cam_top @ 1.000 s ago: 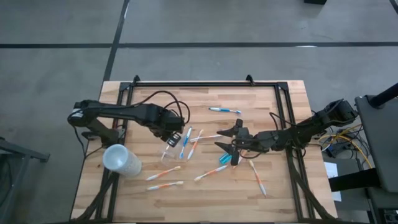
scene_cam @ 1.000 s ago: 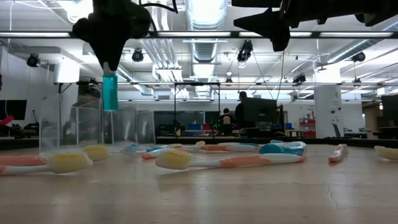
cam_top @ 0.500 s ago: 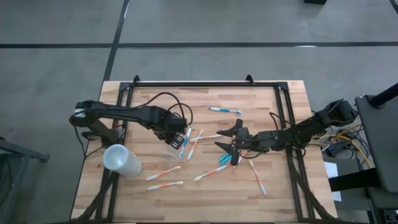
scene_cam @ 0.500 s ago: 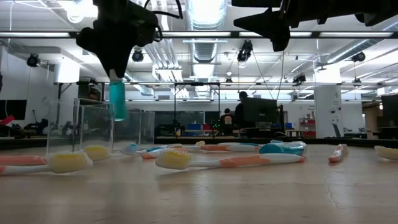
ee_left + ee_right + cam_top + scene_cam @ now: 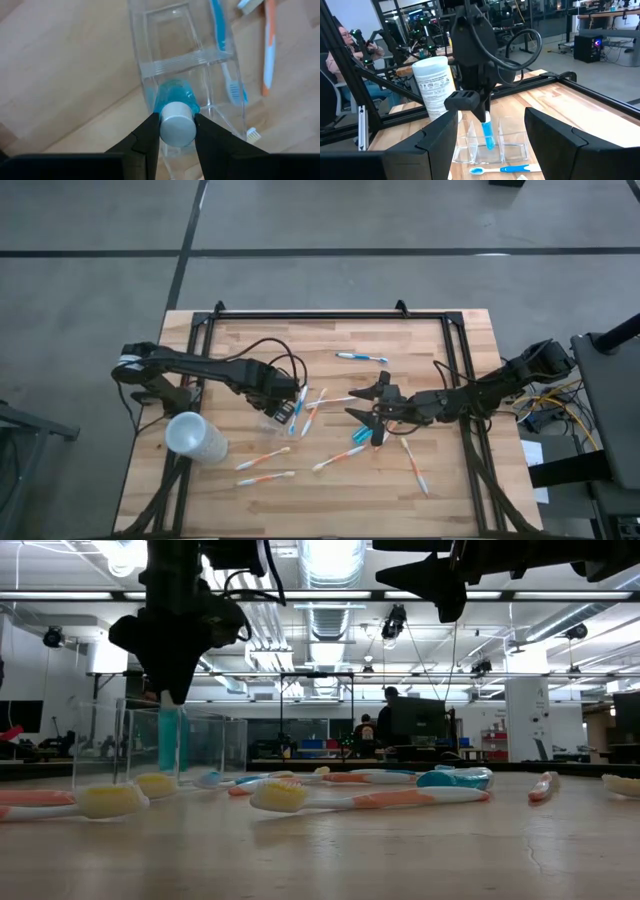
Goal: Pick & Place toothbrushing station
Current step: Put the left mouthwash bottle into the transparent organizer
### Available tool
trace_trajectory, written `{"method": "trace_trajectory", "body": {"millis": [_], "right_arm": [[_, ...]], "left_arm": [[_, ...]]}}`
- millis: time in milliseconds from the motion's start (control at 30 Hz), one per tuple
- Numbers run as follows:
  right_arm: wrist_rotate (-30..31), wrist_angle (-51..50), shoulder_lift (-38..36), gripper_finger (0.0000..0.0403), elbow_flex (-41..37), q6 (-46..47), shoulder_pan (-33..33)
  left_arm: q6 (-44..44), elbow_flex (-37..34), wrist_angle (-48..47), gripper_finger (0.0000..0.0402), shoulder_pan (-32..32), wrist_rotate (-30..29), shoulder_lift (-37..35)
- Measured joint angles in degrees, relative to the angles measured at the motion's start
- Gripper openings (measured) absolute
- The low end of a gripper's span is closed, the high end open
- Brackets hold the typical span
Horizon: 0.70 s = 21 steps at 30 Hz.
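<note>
Our left gripper [image 5: 176, 131] pinches the blue toothpaste tube [image 5: 172, 100] by its cap, lowering it into the clear holder [image 5: 185, 70] at table centre-left. Released tilted, it could topple the holder. Our right gripper [image 5: 368, 402] hovers spread at three o'clock. The frosted cup [image 5: 436, 85] carries unreadable print.

Far half of the counter [image 5: 300, 340] lies open; toothbrushes [image 5: 265, 460] and the frosted cup [image 5: 195, 437] crowd my near side.

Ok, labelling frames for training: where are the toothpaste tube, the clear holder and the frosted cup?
toothpaste tube [image 5: 176, 95], left wrist view, blue body.
clear holder [image 5: 172, 62], left wrist view, inner divider.
frosted cup [image 5: 193, 437], high view, side wall.
</note>
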State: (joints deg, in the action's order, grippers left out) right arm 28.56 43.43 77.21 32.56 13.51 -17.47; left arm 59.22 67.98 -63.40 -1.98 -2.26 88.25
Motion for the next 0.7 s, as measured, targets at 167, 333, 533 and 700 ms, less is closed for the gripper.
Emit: {"method": "trace_trajectory", "body": {"millis": [167,333,533,700], "right_arm": [[0.00,-0.17,0.00,0.0224,0.00,-0.18,0.00],[0.02,-1.54,0.00,0.0224,0.00,-0.18,0.02],[0.02,-1.65,0.00,0.0224,0.00,-0.14,0.02],[0.02,-1.65,0.00,0.0224,0.00,-0.15,0.02]], "left_arm": [[1.05,-0.97,1.07,0.0108,0.00,1.82,-0.02],[0.44,-0.97,3.72,0.0108,0.00,2.25,-0.04],[0.42,-1.00,4.92,0.0108,0.00,2.28,-0.04],[0.57,-1.77,5.01,0.0108,0.00,2.53,-0.09]]}}
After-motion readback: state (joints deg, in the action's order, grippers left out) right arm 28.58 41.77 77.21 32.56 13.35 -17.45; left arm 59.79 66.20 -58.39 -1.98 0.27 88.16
